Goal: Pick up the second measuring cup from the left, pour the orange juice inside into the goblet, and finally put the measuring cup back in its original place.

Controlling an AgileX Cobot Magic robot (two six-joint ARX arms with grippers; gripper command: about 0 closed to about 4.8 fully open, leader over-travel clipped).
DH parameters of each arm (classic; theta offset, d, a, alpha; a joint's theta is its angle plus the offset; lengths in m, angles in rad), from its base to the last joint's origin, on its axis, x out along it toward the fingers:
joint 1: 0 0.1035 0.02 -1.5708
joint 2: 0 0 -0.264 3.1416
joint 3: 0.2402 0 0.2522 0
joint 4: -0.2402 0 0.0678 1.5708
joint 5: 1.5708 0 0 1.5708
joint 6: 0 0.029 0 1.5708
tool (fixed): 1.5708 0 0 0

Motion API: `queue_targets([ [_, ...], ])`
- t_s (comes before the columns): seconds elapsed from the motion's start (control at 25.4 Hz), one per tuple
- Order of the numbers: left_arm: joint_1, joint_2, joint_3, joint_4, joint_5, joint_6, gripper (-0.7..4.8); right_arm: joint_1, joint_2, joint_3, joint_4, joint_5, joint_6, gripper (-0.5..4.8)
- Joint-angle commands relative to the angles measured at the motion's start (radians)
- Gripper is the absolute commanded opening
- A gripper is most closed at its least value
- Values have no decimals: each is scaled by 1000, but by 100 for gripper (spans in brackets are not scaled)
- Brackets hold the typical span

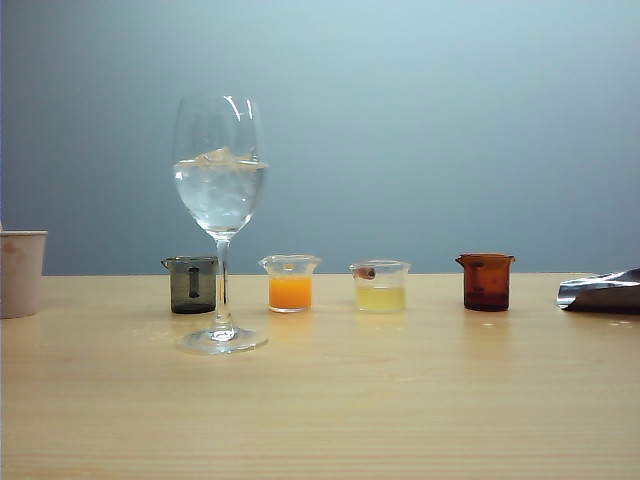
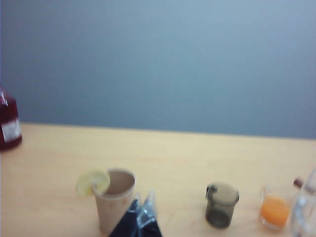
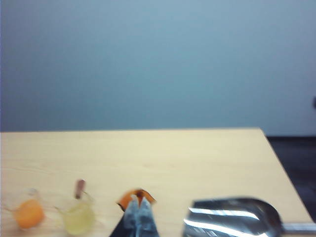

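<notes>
Right hand [image 3: 138, 213] clenched and empty, left hand [image 2: 140, 217] apparently clenched too, both above the desk's [image 1: 320, 400] near side. The second measuring cup [image 1: 290, 283], holding orange juice [image 1: 290, 292], stands ahead, just beside the goblet [image 1: 220, 220]; jaws should be parted before a level approach.

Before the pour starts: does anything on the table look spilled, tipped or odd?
Nothing stands out. The goblet, the orange juice cup and the other three small cups stand upright in their row, and no liquid shows on the table.
</notes>
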Motion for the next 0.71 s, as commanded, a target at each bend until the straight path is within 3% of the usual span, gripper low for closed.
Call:
queue_targets([
  [0.04, -1, 73, 108, -67, 6, 3, -5, 12, 56, 22, 85, -28, 18, -5],
  [0.12, -1, 179, 228, -79, 42, 3, -5, 90, 97, 24, 127, -11, 21, -5],
  [0.31, -2, 293, 351, -80, 138, 2, -5, 249, 182, 24, 131, 60, 18, -5],
  [0.39, -2, 333, 393, -80, 145, -5, -5, 369, 302, 24, 156, 118, 18, -5],
  [0.63, -12, 379, 394, -85, 196, -49, -5, 470, 533, 24, 378, 113, 68, -5],
  [0.71, -61, 417, 394, -90, 188, -48, -5, 474, 635, 24, 482, 110, 113, -5],
])
